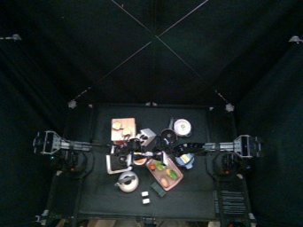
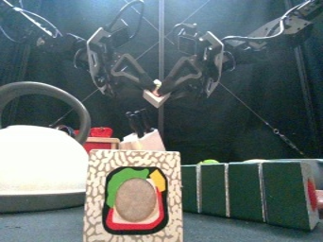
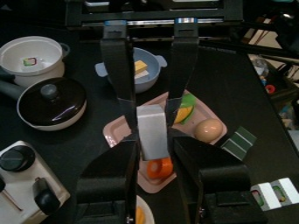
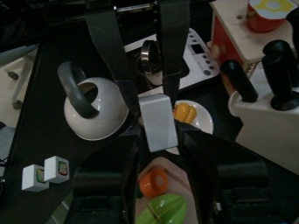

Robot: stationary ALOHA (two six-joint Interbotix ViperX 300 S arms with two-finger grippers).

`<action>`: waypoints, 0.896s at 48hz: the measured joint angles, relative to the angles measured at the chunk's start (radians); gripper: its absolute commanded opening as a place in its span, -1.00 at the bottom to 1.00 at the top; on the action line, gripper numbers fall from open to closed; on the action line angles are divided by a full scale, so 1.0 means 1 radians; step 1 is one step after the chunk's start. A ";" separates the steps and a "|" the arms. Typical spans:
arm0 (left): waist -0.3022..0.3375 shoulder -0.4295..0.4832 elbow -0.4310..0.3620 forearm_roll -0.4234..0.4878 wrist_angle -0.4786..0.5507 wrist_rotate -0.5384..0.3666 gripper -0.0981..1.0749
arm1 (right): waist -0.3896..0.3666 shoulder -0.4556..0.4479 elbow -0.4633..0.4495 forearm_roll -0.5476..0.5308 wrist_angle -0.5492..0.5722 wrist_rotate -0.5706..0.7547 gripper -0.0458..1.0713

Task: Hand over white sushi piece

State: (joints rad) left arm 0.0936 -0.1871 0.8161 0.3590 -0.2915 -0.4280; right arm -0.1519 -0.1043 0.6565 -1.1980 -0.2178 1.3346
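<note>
The white sushi piece (image 2: 157, 95) hangs in the air above the middle of the table, between my two grippers. My left gripper (image 2: 136, 83) comes in from the left and my right gripper (image 2: 180, 79) from the right, and their fingertips meet at the piece. In the left wrist view the piece (image 3: 153, 133) sits between my own jaws, with the other arm's fingers closing on its far end. The right wrist view shows the same: the piece (image 4: 156, 122) is pinched from both ends. In the top view both grippers (image 1: 149, 142) meet over the table's centre.
Below the grippers lies a pink tray (image 3: 208, 112) with food pieces. A white kettle (image 2: 38, 156), a patterned sushi box (image 2: 132, 194) and green blocks (image 2: 252, 189) stand at the front. A black pot (image 3: 49, 101), a white pot (image 3: 31, 57) and a knife block (image 4: 271, 83) stand around.
</note>
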 measured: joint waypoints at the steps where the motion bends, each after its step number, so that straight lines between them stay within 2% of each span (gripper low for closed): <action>1: -0.002 0.000 0.000 0.000 0.000 -0.002 0.26 | 0.002 0.000 0.000 0.000 0.000 0.000 0.07; 6: 0.002 0.005 0.000 -0.005 0.000 -0.003 0.35 | 0.002 -0.002 0.000 -0.002 0.000 0.000 0.03; 13: 0.005 0.017 0.000 -0.028 -0.002 -0.003 0.61 | 0.002 0.000 0.000 -0.002 0.002 0.000 0.03; 19: 0.011 0.018 0.000 -0.038 -0.002 -0.003 0.76 | 0.002 0.000 0.000 0.002 0.000 0.002 0.03; 43: 0.023 0.018 0.009 -0.060 -0.014 -0.005 0.78 | 0.002 0.000 0.005 0.005 0.000 0.000 0.03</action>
State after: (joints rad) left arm 0.1166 -0.1687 0.8253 0.2991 -0.3053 -0.4326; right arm -0.1503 -0.1043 0.6611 -1.1934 -0.2178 1.3346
